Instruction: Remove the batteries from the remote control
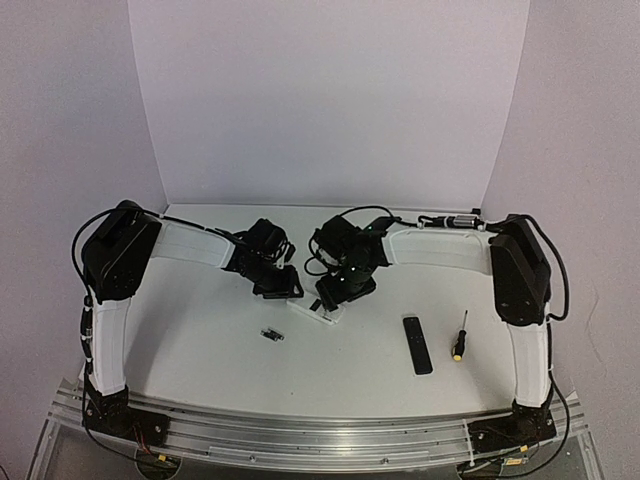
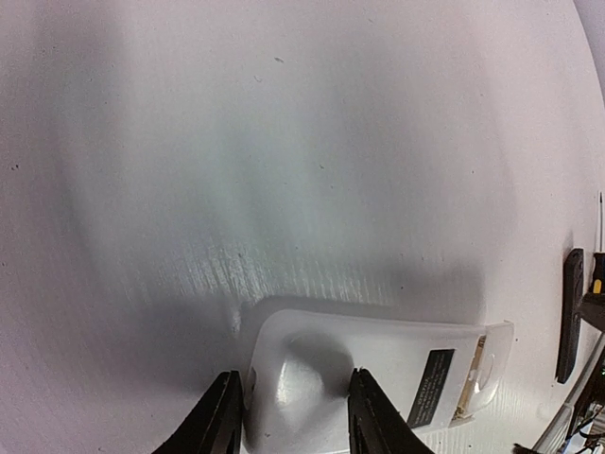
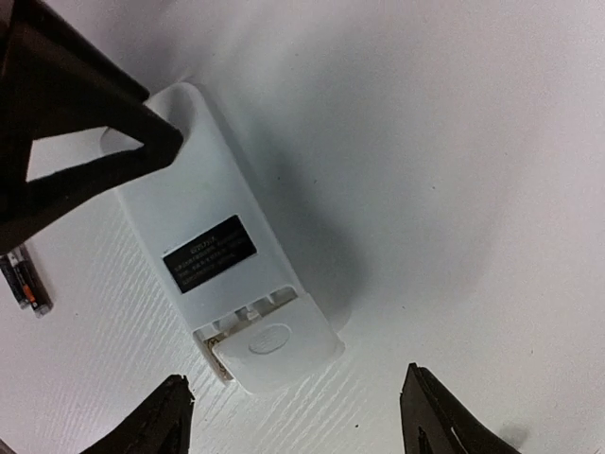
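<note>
My left claw is clamped on the left end of the remote control, which lies back-up mid-desk, so it cannot slide while the other end is worked. My right claw hangs open and empty over the half-slid battery cover, likely to deal with it. Two batteries lie just near-left of the remote, apparently already out.

The white remote control lay back-up, its battery cover slid partly off, just ahead of the right gripper with its fingers spread wide, the left gripper's finger on its far end and 2 batteries lying apart.
</note>
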{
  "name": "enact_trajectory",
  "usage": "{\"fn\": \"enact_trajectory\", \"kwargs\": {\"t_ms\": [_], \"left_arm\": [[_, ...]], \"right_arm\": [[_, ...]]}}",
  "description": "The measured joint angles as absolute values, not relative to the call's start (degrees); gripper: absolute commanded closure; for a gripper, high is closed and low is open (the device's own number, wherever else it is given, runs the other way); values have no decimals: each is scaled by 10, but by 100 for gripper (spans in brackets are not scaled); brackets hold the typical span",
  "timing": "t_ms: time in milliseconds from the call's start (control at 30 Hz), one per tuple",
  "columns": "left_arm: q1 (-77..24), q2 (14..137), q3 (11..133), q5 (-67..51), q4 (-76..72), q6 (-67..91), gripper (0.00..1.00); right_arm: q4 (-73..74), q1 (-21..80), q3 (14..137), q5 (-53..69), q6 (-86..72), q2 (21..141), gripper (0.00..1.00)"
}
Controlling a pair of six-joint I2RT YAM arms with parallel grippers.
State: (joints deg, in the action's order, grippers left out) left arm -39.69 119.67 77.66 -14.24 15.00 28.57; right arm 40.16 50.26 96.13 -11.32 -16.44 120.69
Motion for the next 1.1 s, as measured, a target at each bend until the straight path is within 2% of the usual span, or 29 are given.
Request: {"fn": "enact_trajectory", "kwargs": {"t_ms": [200,433,1100], "left_arm": [[-397,1191,769,-149,149,286,61],[-400,1180,753,-158,151,287,61],[-401,1179,752,-163,152,285,61]], "right_arm": [[386,502,911,-122,-327,1156,36],[338,497,850,-97,-467,1154,45],[235,439,819,-46,-530,1180,56]]}}
